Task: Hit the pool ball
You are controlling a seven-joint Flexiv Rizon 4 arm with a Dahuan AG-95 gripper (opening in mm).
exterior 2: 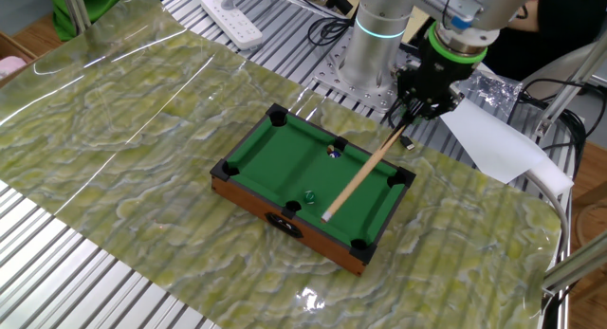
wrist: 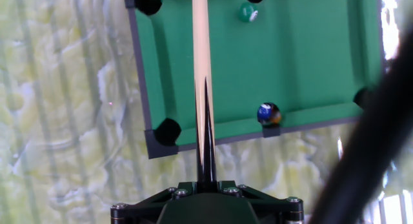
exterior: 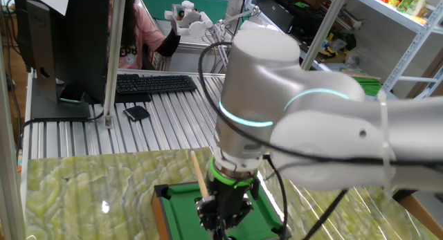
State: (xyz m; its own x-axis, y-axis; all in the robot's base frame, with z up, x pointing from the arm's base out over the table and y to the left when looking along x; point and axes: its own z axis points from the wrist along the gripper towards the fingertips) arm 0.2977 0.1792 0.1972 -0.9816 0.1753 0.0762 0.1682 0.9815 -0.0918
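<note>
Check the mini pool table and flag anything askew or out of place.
Nothing looks damaged or spilled. The cue stick slants across the mini pool table, its upper end held in the gripper. A dark ball sits against the rail by a side pocket.

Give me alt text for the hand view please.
The gripper holds a wooden cue stick pointing out over a mini green pool table; a dark pool ball sits at its near rail, two more near the top edge.

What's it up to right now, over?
Gripper shut on cue stick. Pool ball at table's far rail. Green ball nearby; nothing blocking.
</note>
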